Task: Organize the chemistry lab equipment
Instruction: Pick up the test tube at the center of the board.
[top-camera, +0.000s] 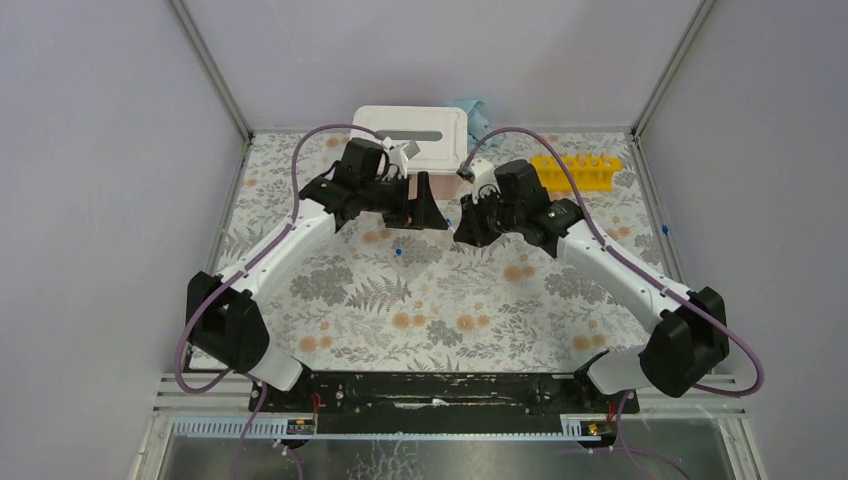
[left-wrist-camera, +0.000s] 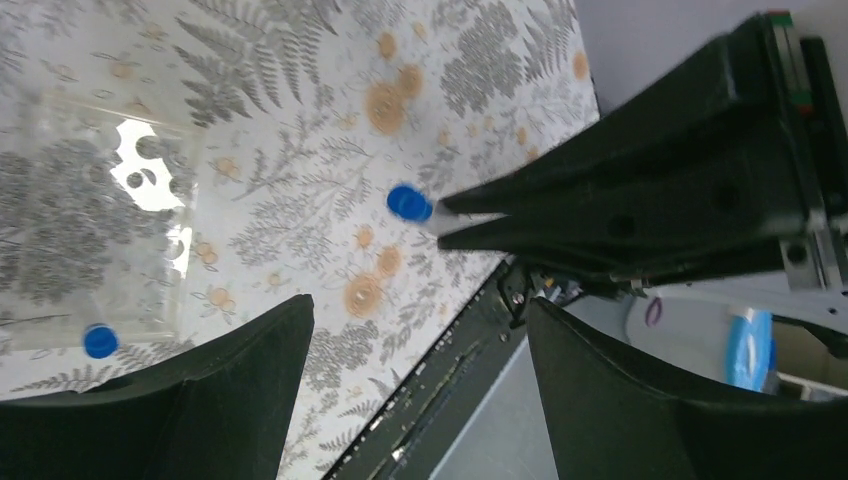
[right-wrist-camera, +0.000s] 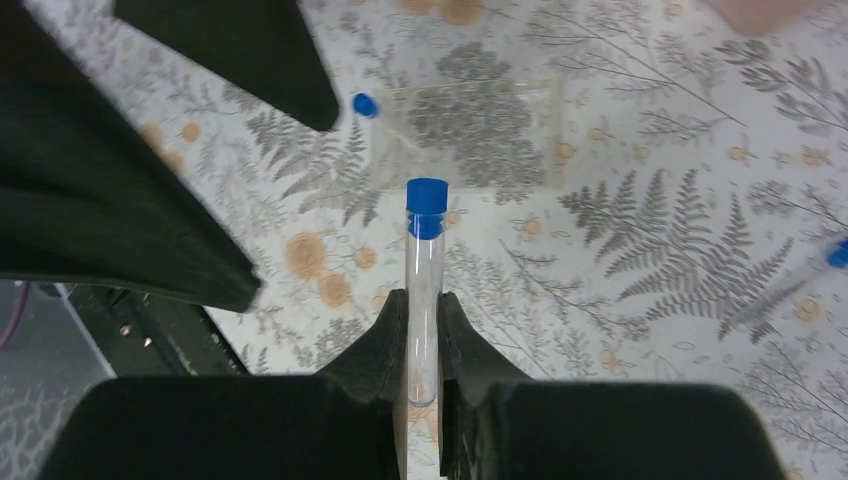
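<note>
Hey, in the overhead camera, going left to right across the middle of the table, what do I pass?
The left pincer, open → right pincer shut on a blue-capped tube → yellow test-tube rack.

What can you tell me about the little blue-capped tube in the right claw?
The tube is thin and clear, like plastic or glass, with a blue cap on one end. Nothing shows inside it. The right gripper pinches its uncapped end between two black fingers, the cap sticking out beyond them, above the floral tablecloth. Nothing else touches it.
</note>
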